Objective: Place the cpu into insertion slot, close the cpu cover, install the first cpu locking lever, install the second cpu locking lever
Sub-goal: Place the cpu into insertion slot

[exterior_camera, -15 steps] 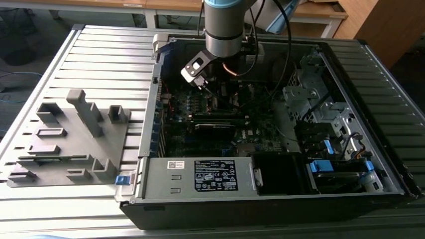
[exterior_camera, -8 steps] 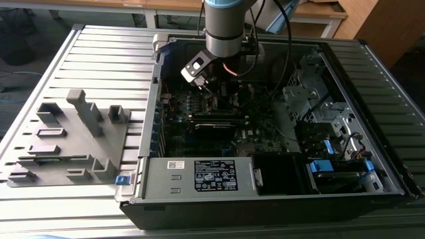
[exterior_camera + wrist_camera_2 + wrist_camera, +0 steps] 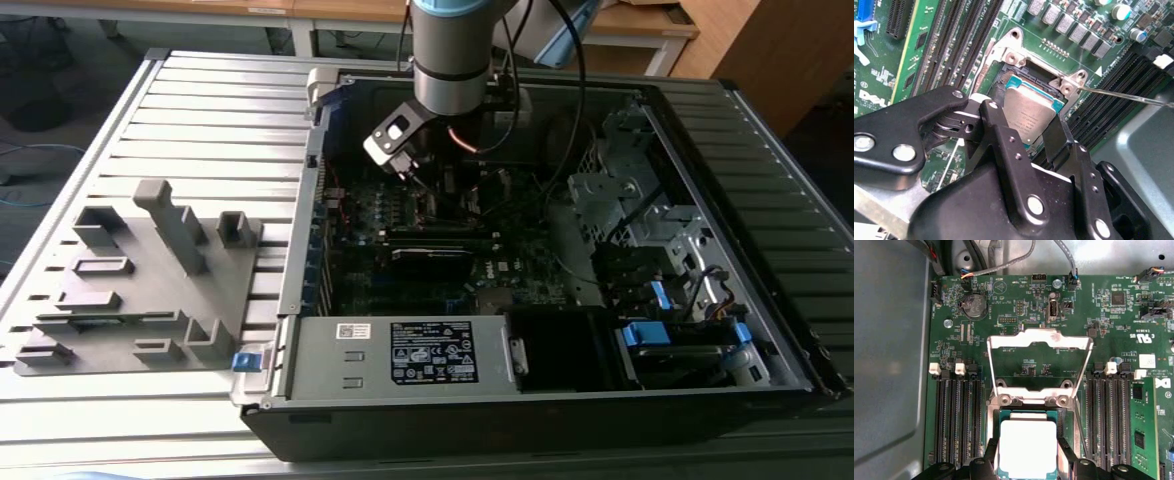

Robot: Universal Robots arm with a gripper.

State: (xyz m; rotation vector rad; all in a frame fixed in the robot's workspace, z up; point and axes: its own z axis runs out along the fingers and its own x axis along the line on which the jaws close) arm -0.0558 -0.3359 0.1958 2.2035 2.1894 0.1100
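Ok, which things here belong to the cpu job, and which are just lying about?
Job in hand: gripper, shut on the cpu; insertion slot; cpu cover, raised; locking lever.
Lying about: memory slots; coin battery; grey fixture tray.

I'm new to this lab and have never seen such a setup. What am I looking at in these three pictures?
A robot arm reaches into an open computer case lying on a slatted table. A grey rack sits beside the case. That exterior view comes from a camera off the arm. Both wrist views come from cameras riding on the arm. They show its fingers gripping the cpu over the slot on the green board. The silver cover stands open.
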